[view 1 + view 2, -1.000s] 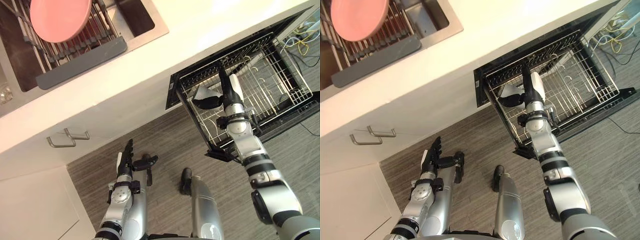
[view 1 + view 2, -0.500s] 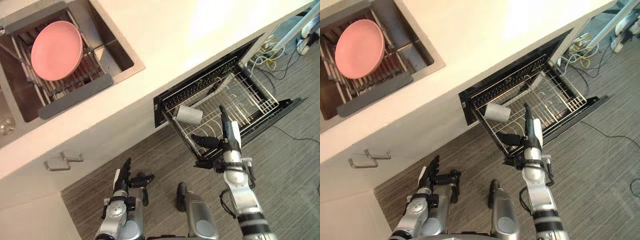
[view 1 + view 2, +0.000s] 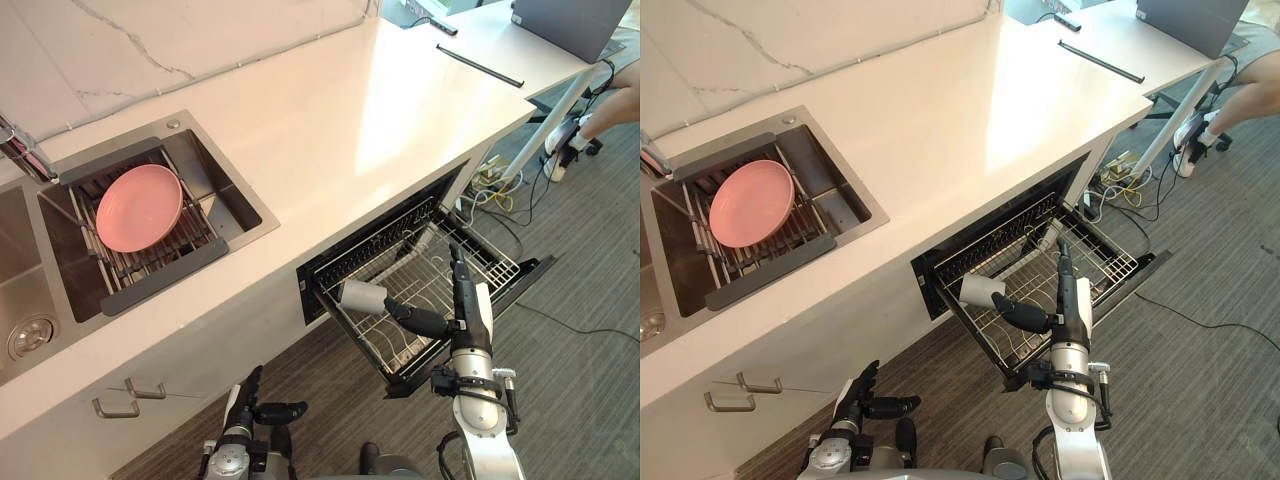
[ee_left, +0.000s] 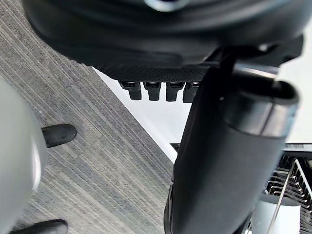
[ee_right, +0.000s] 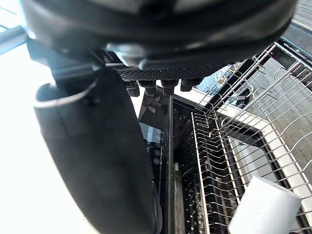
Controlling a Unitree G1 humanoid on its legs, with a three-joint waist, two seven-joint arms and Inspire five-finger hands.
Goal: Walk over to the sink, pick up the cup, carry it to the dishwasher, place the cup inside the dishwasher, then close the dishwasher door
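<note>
The pale cup lies on its side near the back left corner of the dishwasher's wire rack, which is pulled out over the lowered door. My right hand hovers at the rack's front edge, open, with its fingers straight up and its thumb stretched towards the cup without gripping it. In the right wrist view the cup sits past the thumb, apart from it. My left hand hangs low over the floor by the cabinet, open and holding nothing.
A pink plate rests on a drying rack in the sink. A long white counter runs above the dishwasher, with a laptop at its far end. Cables lie on the floor, and a person's leg shows far right.
The camera has risen and pulled back, so the whole picture has shifted. My right hand has let go of the cup in the rack and drawn back towards the front edge.
</note>
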